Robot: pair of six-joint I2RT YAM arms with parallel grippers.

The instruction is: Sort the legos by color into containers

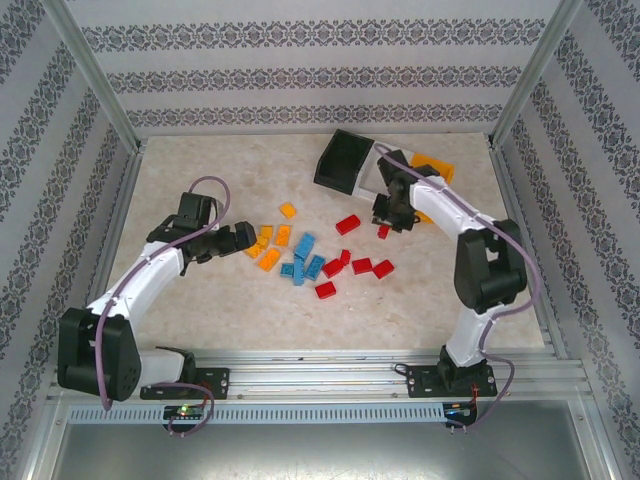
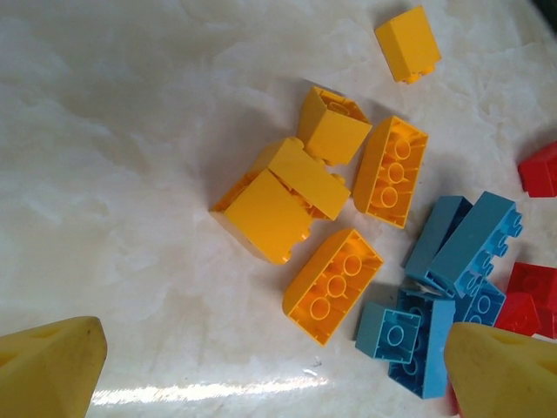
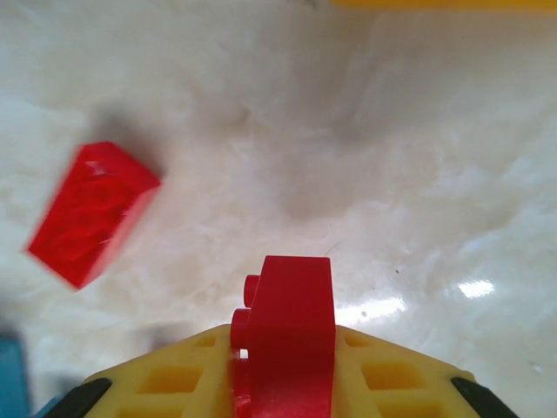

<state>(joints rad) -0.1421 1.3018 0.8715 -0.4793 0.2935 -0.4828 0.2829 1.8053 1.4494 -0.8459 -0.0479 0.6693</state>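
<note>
**Near rail to far wall:** Both arms reach out from the near rail over a pale marbled table point(image 1: 200, 320). The left gripper point(image 1: 244, 238) hangs low with its yellow fingers point(image 2: 52, 366) spread wide and nothing between them. Bare tabletop lies open to the left of those fingers, all the way to the side wall.

Just ahead of them sits a tight cluster of orange-yellow legos point(image 2: 296, 192). Several touch one another, two lie hollow side up, and one more rests apart, farther out. A huddle of blue legos point(image 2: 461, 248) crowds the right finger, brick against brick. Red legos point(image 2: 540, 170) lie just past them.

Farther out, the right gripper point(image 3: 283, 374) is clamped on a red lego point(image 3: 291, 322), which stands up between its yellow fingers point(image 3: 165, 383). That brick is clear of the surface. Open marble spreads ahead of these fingers. A second red lego point(image 3: 91, 213), blurred, lies ahead and to their left, well apart from the held one.

From above, the right gripper point(image 1: 392, 212) sits just on the near side of the containers. These are a black bin point(image 1: 345, 160), a white bin point(image 1: 368, 178) and an orange bin point(image 1: 437, 165), joined in a row set askew. The right arm crosses over the white and orange ones. Beyond the bins, only a narrow strip of table remains before the patterned back wall point(image 1: 320, 80).
</note>
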